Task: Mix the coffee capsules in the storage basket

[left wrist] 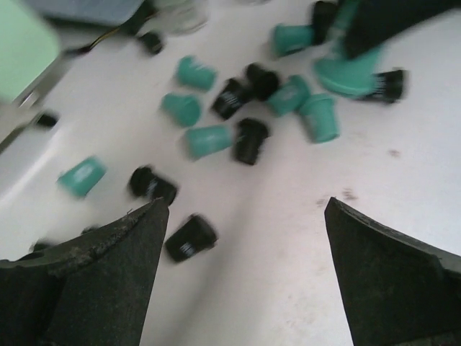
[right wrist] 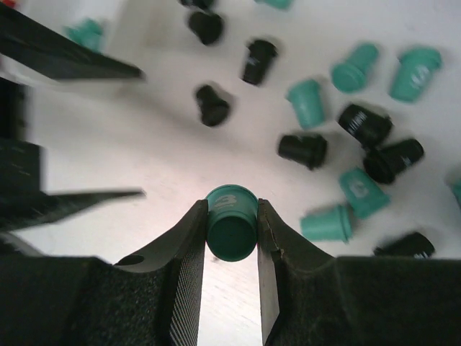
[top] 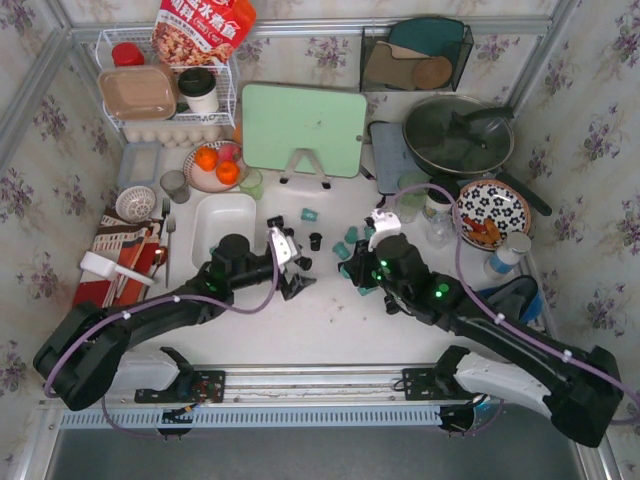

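Right pincer [right wrist: 232, 210] clamped on one teal capsule [right wrist: 231, 232] — the rest loose on the tabletop [top: 330, 320], but for one in the basket.
The storage basket [top: 222, 220] sits left of the right pincer, beyond the left pincer [left wrist: 243, 216], whose jaws stand wide apart and empty. The loose coffee capsules [right wrist: 306, 101] lie scattered ahead and to both sides of the right pincer, outside the basket. Risk — the tapered body, gripped near the tips, may squirt out; the left arm crosses the route to the basket. Held capsule: long axis roughly along the fingers [right wrist: 189, 245], one round face toward the wrist.

~9 teal caps [right wrist: 306, 101], ~8 blk caps [right wrist: 302, 148], 1 basket [top: 220, 220]
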`<action>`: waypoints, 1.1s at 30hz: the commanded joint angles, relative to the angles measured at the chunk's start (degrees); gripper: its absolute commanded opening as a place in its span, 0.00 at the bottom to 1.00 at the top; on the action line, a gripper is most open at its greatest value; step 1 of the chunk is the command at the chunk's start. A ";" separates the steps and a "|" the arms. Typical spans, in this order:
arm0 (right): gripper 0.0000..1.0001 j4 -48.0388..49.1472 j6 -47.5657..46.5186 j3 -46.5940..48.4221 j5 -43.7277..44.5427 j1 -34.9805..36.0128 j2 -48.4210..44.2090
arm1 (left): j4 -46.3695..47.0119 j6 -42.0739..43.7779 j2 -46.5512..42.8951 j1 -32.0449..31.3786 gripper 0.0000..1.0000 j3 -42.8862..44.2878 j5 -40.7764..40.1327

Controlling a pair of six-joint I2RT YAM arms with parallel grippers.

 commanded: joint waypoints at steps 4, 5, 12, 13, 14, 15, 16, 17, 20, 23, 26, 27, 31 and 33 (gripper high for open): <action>0.16 17.74 -0.32 -5.35 -10.29 0.07 -10.52 | 8.72 9.29 0.39 -5.24 0.99 -1.15 13.63; 0.16 19.14 -0.08 -6.01 -11.46 0.12 -11.13 | 9.28 9.33 0.31 -5.61 0.99 -1.36 13.35; 0.16 26.92 3.29 -9.21 -18.78 0.07 -9.11 | 10.79 9.44 -0.75 -7.44 0.99 -1.79 11.57; 0.16 28.11 3.78 -9.57 -19.63 0.08 -8.40 | 10.90 9.41 -0.86 -7.59 0.99 -1.79 11.05; 0.17 28.92 4.17 -9.71 -20.59 0.07 -7.74 | 10.99 9.22 -1.02 -7.72 1.00 -1.80 10.32; 0.17 29.37 4.47 -9.73 -21.31 0.13 -7.06 | 10.94 9.17 -1.22 -7.73 0.99 -1.79 9.76; 0.17 29.58 4.80 -9.73 -21.80 0.07 -6.39 | 10.90 9.16 -1.59 -7.73 0.97 -1.88 9.38; 0.17 29.85 5.00 -9.77 -22.04 0.07 -5.90 | 10.82 9.21 -1.88 -7.73 0.95 -1.88 9.12; 0.17 31.24 5.70 -10.43 -22.30 0.09 -5.20 | 10.58 9.09 -2.16 -7.74 0.90 -1.81 9.11; 0.17 32.56 6.49 -10.98 -22.48 0.07 -4.77 | 10.64 8.67 -2.09 -7.73 0.90 -1.69 8.81; 0.18 33.15 6.96 -11.39 -22.45 0.07 -4.39 | 10.87 8.61 -2.40 -7.73 0.85 -1.79 8.91; 0.18 33.52 7.12 -11.56 -22.33 0.07 -4.35 | 10.89 8.62 -2.50 -7.73 0.81 -1.79 8.97; 0.19 34.48 7.67 -12.13 -22.55 0.07 -4.27 | 11.08 8.41 -2.73 -7.74 0.66 -1.87 8.78; 0.20 34.47 7.73 -12.18 -22.57 0.08 -4.28 | 11.24 8.53 -2.92 -7.77 0.59 -1.96 8.75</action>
